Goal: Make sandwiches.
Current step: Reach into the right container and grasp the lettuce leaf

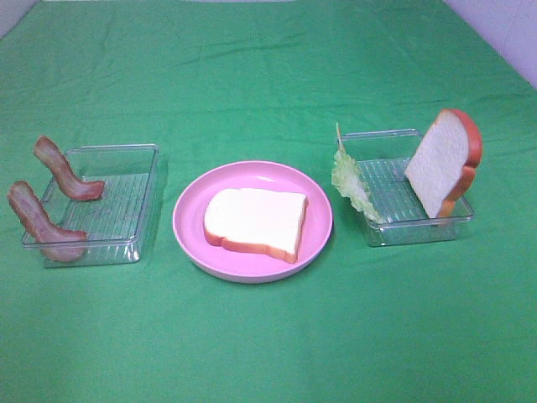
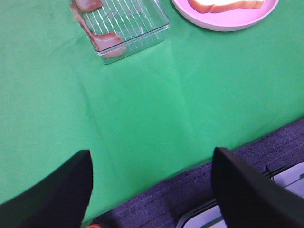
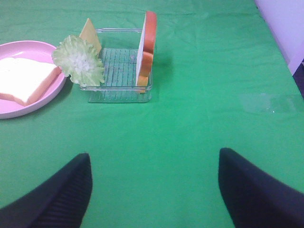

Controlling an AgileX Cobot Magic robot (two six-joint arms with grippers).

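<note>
On the bench [image 1: 268, 353], the pink plate [image 1: 186, 228] carries one bread slice [image 1: 256, 222] lying flat, so the sandwich seems barely begun. Next likely comes a filling: lettuce [image 1: 352, 180] at the plate's 3 o'clock or bacon strips [image 1: 67, 176] at 9 o'clock. The left gripper [image 2: 152, 190] and right gripper [image 3: 154, 190] both gape wide, holding and touching nothing.

looks like a robot lab or test bench, not a real kitchen: a plain green cloth [image 1: 268, 353] covers everything, the food's plastic toy stuff like a bread slice [image 1: 256, 220] and bacon strips [image 1: 38, 222] in clear trays [image 1: 126, 227], grey carpet [image 2: 190, 190] shows past the cloth's edge, and there's a bare pale wall [image 1: 503, 21] behind.
</note>
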